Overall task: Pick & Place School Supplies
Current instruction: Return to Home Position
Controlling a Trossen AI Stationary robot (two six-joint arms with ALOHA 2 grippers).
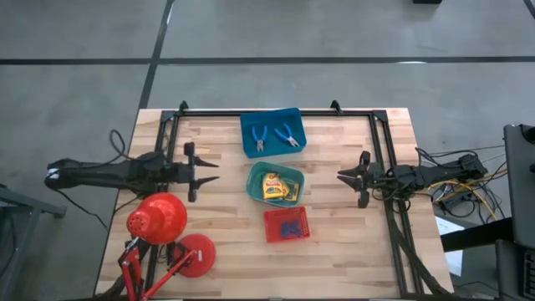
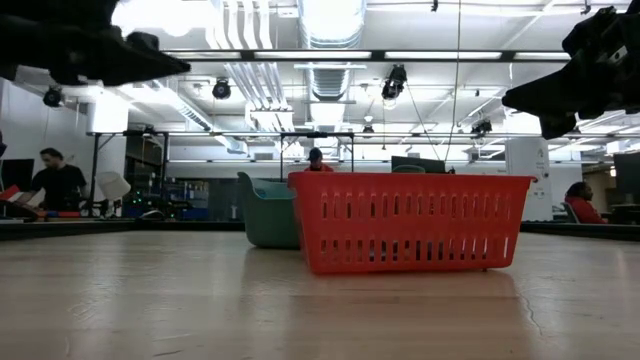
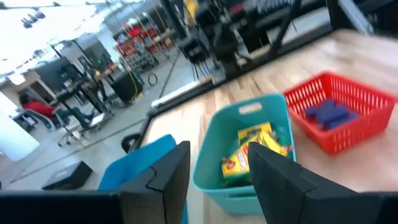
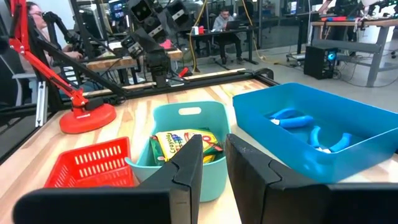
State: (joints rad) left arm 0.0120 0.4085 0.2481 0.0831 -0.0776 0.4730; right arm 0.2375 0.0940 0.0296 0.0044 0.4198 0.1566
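Green tray (image 1: pixel 253 177) holds boxes (image 1: pixel 280 188), blue tray (image 1: pixel 247 125) behind it pliers (image 1: pixel 274 136), red tray (image 1: pixel 267 226) before it blocks (image 1: pixel 291 227), left gripper (image 1: pixel 219 170) and right gripper (image 1: pixel 338 176) flanking it, jaws parted.

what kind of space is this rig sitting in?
Looks like an open industrial lab or workshop: exposed ceiling ducts and strip lights overhead, a person seated at a workbench, and stocked shelving racks on a bare concrete floor.
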